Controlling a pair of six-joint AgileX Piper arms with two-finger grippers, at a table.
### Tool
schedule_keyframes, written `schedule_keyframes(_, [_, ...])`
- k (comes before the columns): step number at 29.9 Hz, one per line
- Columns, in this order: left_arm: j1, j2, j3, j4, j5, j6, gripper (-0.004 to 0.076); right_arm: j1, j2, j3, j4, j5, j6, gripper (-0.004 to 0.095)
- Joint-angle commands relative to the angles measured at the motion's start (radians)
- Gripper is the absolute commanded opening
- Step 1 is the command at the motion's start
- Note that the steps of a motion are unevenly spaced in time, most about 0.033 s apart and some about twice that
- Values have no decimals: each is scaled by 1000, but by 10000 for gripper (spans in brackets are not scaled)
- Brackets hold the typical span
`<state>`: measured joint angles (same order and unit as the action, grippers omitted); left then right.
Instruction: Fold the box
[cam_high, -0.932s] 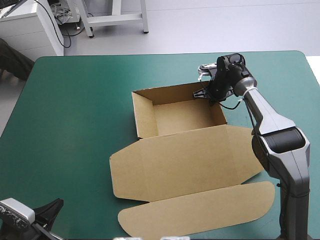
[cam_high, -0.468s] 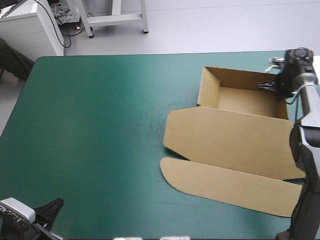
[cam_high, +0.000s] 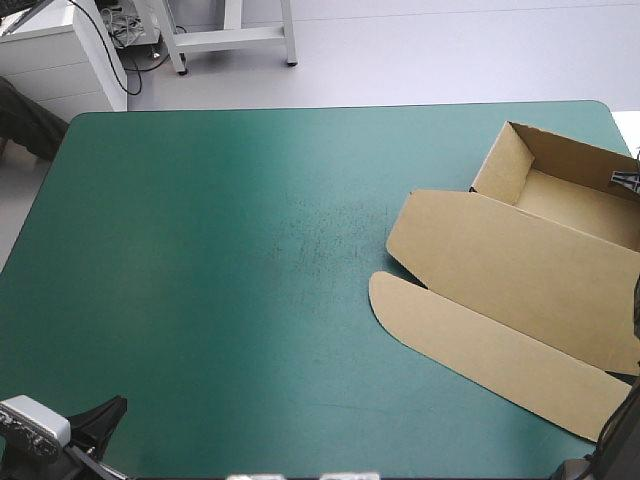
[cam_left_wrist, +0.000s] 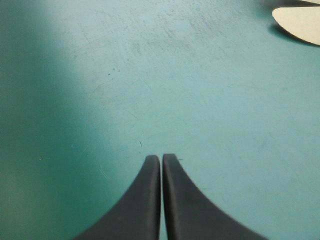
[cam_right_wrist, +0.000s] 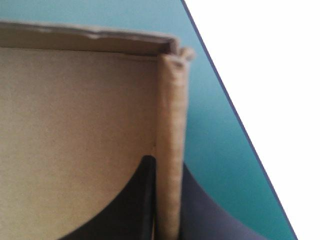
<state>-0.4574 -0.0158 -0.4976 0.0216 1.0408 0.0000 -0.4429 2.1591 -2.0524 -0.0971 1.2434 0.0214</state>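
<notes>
Box: lies at the far right corner of the table, running out past the high view's right edge. Open tray with walls raised on the far side. Lid flat on the teal-green cover on the near side. Beyond the lid, a long flap with a rounded end, also flat.

Right gripper: pinches one raised tray wall, all but shut, one black finger inside the tray and one outside (wall upright between them, meeting a second wall at a corner just ahead). Table edge close beside that wall.

Left gripper: sits over the cover by the table's near left corner, fingers pressed together in a point, gripping nothing, well apart from the box. Far ahead of it, only the flap's rounded end in sight.
</notes>
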Motion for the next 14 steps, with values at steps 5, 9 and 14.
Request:
schedule_keyframes(5, [-3, -5, -24, 3, -65, -31, -8, -20, -73, -27, 92, 11, -63, 184])
schedule_keyframes(9, [-3, -5, -24, 3, -65, -29, -8, -24, -92, -27, 90, 11, -101, 369])
schedule_keyframes(14, [-3, -5, -24, 3, -65, -29, -8, -24, -167, -42, 21, 11, -105, 425])
